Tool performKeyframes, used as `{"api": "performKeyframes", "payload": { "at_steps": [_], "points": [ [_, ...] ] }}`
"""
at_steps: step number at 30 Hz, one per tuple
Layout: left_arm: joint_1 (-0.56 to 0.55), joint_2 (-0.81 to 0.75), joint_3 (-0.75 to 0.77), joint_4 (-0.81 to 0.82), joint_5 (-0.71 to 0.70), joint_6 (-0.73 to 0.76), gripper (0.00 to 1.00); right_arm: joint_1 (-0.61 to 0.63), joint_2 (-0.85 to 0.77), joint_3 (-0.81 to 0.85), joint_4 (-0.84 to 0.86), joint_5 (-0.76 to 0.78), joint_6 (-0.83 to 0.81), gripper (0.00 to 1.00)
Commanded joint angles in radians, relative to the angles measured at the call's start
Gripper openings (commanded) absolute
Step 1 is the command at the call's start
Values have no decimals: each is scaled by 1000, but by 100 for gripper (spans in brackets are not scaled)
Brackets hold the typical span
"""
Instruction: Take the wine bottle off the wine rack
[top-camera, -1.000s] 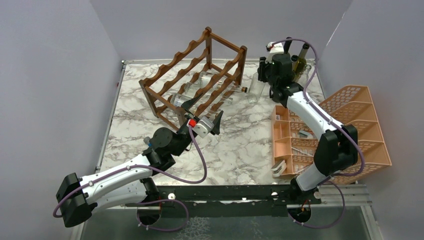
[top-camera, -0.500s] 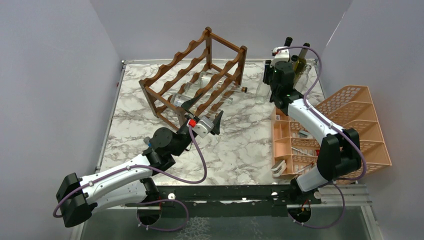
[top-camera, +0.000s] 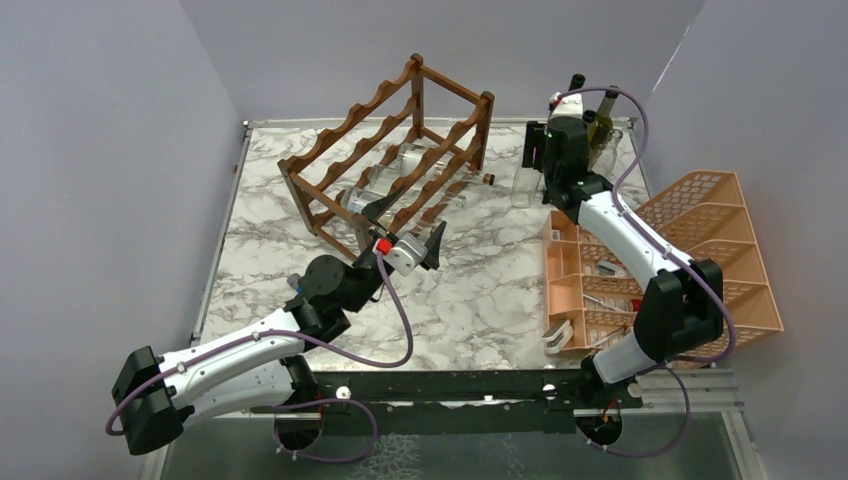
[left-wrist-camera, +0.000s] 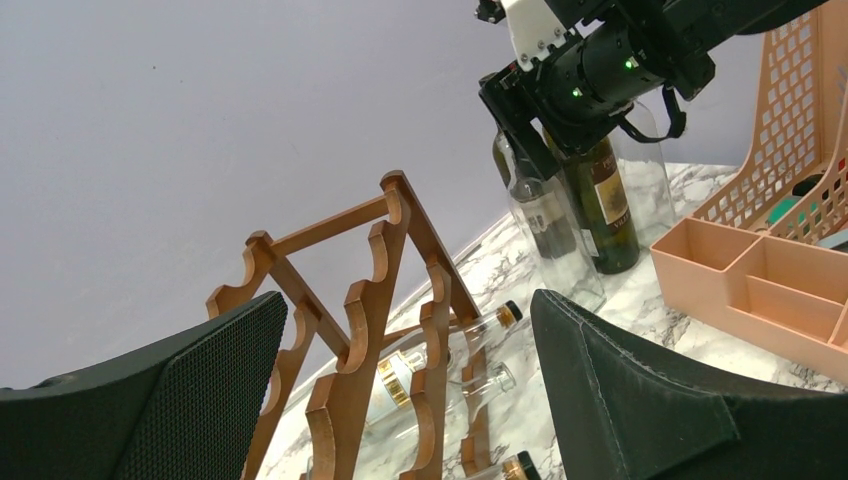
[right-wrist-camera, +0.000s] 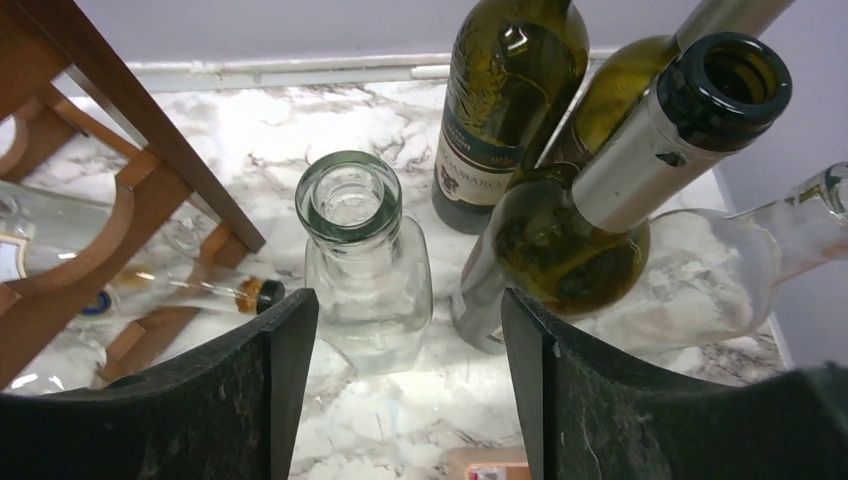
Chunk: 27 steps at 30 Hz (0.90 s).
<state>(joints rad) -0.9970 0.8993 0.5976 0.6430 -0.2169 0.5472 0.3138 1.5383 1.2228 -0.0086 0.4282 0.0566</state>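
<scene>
The dark brown wine rack (top-camera: 400, 140) stands at the back of the marble table, and clear wine bottles (top-camera: 400, 182) lie across its lower tier. In the left wrist view the rack (left-wrist-camera: 385, 260) fills the middle, with a gold-labelled bottle (left-wrist-camera: 415, 375) behind its rails. My left gripper (top-camera: 410, 226) hangs open just in front of the rack, touching nothing. A clear glass bottle (right-wrist-camera: 362, 270) stands upright on the table right of the rack. My right gripper (right-wrist-camera: 405, 312) hovers open over it, jaws apart on either side without contact; from above it (top-camera: 533, 152) sits over that bottle (top-camera: 522, 186).
Dark green wine bottles (right-wrist-camera: 505, 100) and a foil-necked one (right-wrist-camera: 620, 190) crowd the back right corner, with a clear bottle (right-wrist-camera: 760, 250) leaning by the wall. An orange plastic tray organiser (top-camera: 690, 260) fills the right side. Grey walls enclose the table.
My right gripper has opened and let go of the clear bottle, which now stands upright by itself. The right arm shifted slightly right. The left arm has not moved.
</scene>
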Motion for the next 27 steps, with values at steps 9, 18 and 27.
{"api": "performKeyframes", "payload": {
  "at_steps": [9,18,27],
  "points": [
    [-3,-23,-13,25,20,-14,99,-4,-229,76,-310,-151,35,91],
    [-3,-40,-14,25,33,-22,99,31,-363,-148,-184,-722,-66,100],
    [-3,-39,-15,27,21,-10,99,301,-175,-295,19,-514,-156,100]
  ]
}}
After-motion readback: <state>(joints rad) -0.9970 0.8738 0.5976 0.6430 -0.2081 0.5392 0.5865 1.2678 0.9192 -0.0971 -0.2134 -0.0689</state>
